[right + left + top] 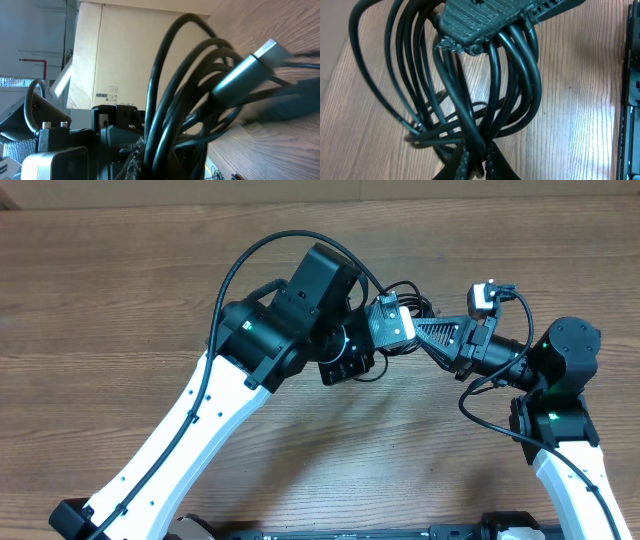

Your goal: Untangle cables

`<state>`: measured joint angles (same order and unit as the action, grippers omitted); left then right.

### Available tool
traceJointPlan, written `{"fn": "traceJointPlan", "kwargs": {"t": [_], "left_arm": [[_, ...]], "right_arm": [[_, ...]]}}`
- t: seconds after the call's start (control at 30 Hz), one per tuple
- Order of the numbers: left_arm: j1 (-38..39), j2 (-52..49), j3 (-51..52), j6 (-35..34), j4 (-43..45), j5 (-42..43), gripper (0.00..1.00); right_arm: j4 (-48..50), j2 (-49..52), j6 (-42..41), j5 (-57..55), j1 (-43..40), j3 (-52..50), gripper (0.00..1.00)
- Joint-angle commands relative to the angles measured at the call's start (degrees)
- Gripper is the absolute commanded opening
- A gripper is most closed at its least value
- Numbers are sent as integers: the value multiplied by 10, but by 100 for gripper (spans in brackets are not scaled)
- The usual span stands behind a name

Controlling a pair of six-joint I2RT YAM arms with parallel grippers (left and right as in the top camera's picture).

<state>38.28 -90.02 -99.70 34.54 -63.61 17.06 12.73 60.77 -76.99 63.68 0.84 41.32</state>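
Cables (515, 85), 1 coil, pinched by L tool (477, 161) + R tool (392, 328).

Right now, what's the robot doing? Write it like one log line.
task: untangle cables | left tool: shut on the cables | right tool: shut on the cables | cables: looped bundle, not yet separated

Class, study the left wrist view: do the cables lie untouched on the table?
No, the left end effector is shut on the looped cables.

Glossy black cables (462, 107) (brushed-metal plug (247, 72)); smooth, lightly shiny wood-grain table (580, 115).
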Motion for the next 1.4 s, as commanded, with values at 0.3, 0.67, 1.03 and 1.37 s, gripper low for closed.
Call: {"fn": "traceJointPlan", "kwargs": {"t": [0.3,0.67,1.03,1.37], "left_arm": [[-2,-6,-4,-47,21,-23,4],[-26,5,-4,-233,84,-160,4],[-31,16,-4,-355,124,-186,4],[-31,17,-4,-419,131,-192,4]], "right_arm": [[7,-2,7,24,4,13,4],[-103,-2,101,-15,4,12,4],[-252,-2,201,-84,4,12,4],[-293,-2,216,-153,4,12,4]]}}
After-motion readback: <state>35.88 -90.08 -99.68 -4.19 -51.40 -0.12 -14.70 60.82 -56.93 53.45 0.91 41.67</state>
